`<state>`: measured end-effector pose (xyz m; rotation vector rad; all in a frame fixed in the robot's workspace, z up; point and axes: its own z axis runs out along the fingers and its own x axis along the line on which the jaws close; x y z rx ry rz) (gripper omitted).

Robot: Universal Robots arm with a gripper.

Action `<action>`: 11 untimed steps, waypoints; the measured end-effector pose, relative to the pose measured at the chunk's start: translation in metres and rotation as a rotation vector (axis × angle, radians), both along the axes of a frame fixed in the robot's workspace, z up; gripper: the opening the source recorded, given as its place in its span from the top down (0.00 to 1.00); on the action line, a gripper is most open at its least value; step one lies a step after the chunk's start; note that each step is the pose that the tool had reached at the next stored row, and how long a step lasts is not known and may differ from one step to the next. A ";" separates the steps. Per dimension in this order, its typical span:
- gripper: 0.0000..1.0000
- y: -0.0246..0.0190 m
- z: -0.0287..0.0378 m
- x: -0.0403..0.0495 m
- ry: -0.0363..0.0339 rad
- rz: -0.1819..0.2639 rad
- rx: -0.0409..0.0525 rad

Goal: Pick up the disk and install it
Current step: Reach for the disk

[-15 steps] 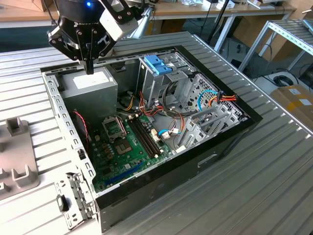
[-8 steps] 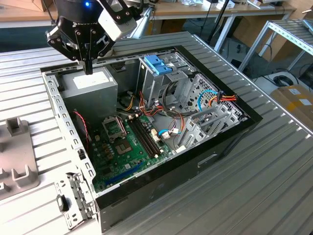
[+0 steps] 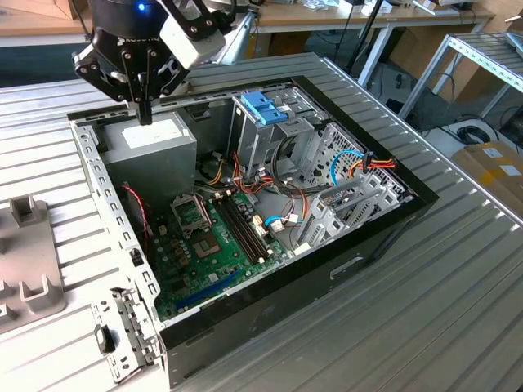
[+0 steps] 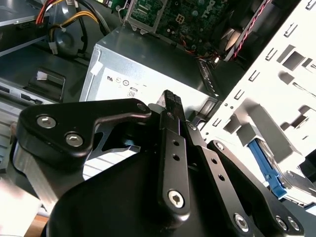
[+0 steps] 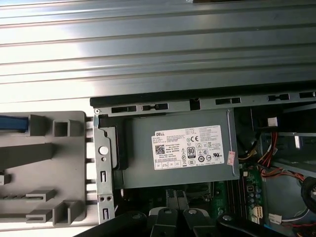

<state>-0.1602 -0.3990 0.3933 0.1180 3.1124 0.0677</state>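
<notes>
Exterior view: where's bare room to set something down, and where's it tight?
Free: ribbed table on the exterior view's right of the open case, and along its black wall. Crowded: inside the case, with cables, metal cage and motherboard; gripper hangs above the grey box; grey fixtures stand at the exterior view's left.

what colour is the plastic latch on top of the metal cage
Blue. The latch shows best in the exterior view.
</notes>
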 end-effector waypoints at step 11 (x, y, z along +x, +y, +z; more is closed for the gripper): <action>0.90 0.0000 0.0000 -0.0075 0.0000 0.000 0.0000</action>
